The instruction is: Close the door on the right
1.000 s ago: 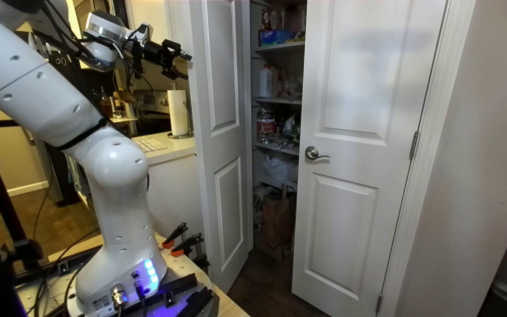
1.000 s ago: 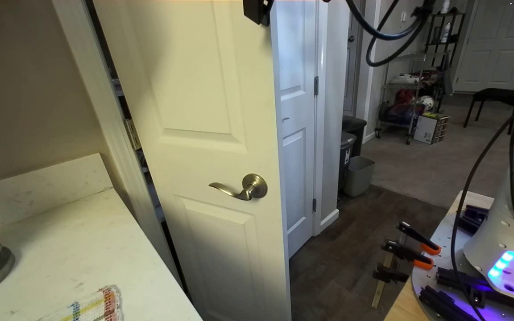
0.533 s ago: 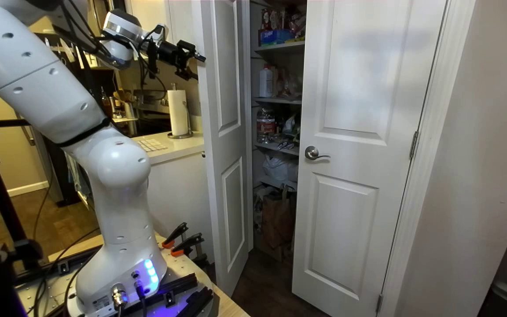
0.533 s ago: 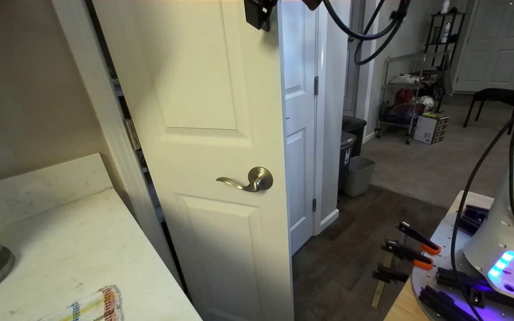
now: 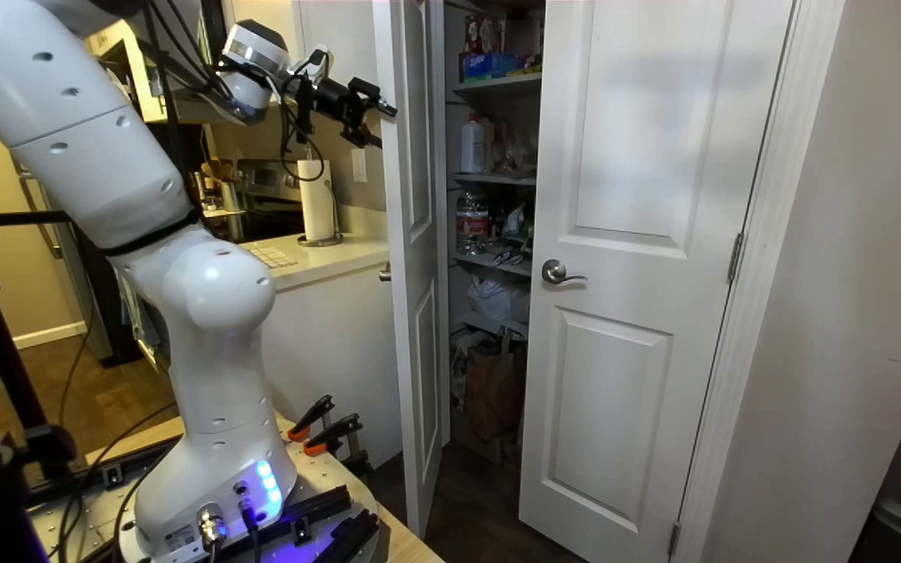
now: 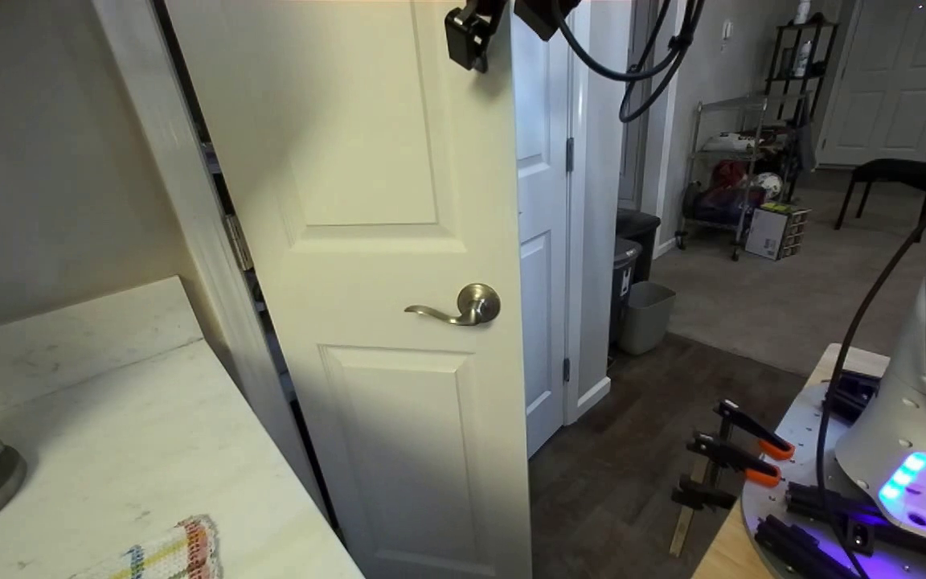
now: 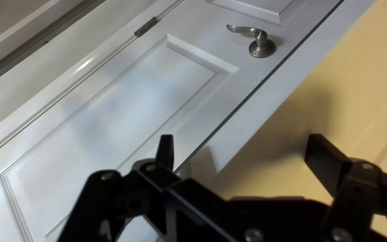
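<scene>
The door, a tall white panelled leaf, stands ajar, nearly edge-on in an exterior view. In an exterior view its outer face shows, hinges at left and a silver lever handle with round base near the free edge. My gripper is at the upper part of this free edge. In the wrist view the gripper is open, its fingers wide apart. One finger is close to the yellow-lit outer face; the other extends past the leaf's white edge. Exact contact cannot be told.
The twin leaf, hinged at right, stands closed; it also fills the wrist view's left. Closet shelves with goods show between the leaves. A counter is beside the door. Clamps stick out from the robot's table.
My gripper and the door's free edge have moved together to the right in one exterior view. The leaf has swung and looks narrower; its handle now shows behind the edge.
</scene>
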`<state>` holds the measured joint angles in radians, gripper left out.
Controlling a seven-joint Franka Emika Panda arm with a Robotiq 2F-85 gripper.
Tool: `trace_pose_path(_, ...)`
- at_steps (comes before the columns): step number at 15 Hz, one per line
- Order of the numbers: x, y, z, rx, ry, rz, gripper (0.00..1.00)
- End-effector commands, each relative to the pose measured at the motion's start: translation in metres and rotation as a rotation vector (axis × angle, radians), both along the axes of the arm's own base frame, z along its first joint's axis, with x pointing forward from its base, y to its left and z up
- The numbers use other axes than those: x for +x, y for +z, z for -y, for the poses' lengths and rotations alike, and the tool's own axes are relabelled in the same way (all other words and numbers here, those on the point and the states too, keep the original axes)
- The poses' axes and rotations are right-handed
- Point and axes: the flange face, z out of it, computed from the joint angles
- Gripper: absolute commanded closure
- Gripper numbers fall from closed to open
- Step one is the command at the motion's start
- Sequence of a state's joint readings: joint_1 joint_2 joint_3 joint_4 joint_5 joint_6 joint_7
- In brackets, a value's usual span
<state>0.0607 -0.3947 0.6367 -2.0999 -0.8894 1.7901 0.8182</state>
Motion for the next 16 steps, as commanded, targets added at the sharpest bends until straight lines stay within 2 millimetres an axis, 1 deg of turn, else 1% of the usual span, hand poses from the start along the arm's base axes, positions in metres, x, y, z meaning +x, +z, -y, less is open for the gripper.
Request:
trace_pose_path(1,0.024,-0.009,0.022,-0.005,0.013,0.006,0.0)
trace_pose_path(6,0.059,-0.012,0.055,-0.003,0.015,0.01,0.0)
trace_pose_path(8,0.069,-0.013,0.068,-0.002,0.004,0.014,0.0)
trace_pose_path(9,0.061,-0.009,0.061,0.003,-0.008,0.001,0.0)
trace_pose_path(11,0.069,-0.012,0.069,0.003,-0.016,-0.002,0.0)
trace_pose_path(16,0.067,-0.012,0.066,0.003,-0.007,-0.003,0.0)
